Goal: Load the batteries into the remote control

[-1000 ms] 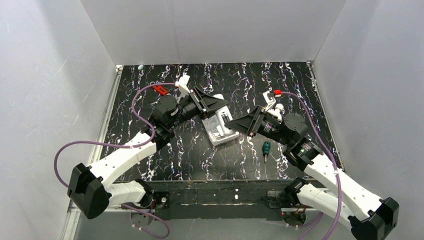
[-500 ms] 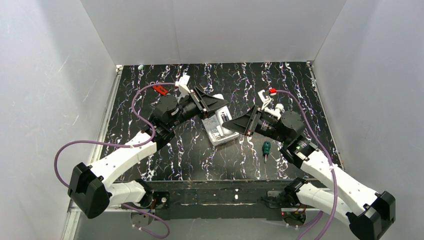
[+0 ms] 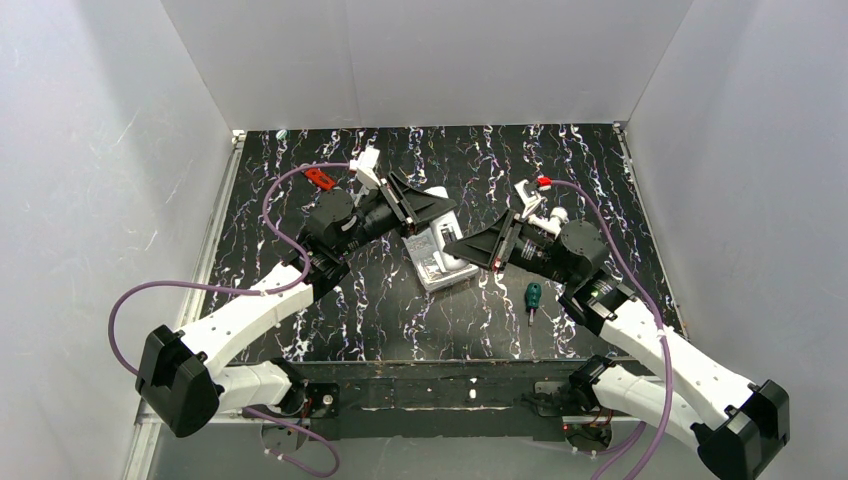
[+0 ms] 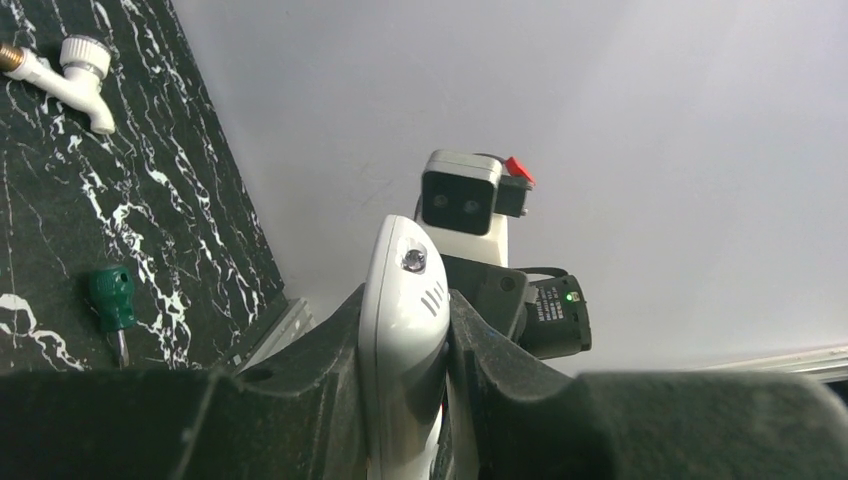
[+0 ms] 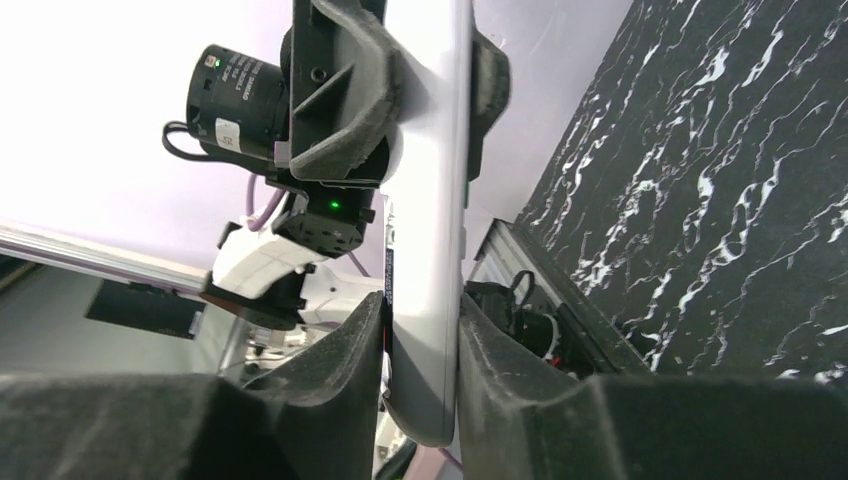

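Between matte black fingers [image 5: 335,400], slim smooth white remote control [image 5: 430,200]

My black jaws are showing against the white remote control [image 4: 405,300]. The desk [image 3: 330,300] is wearing black with white marble veins. Toward its near edge a screwdriver [image 3: 534,292] is showing green, and cables [image 3: 190,286] are glowing purple.
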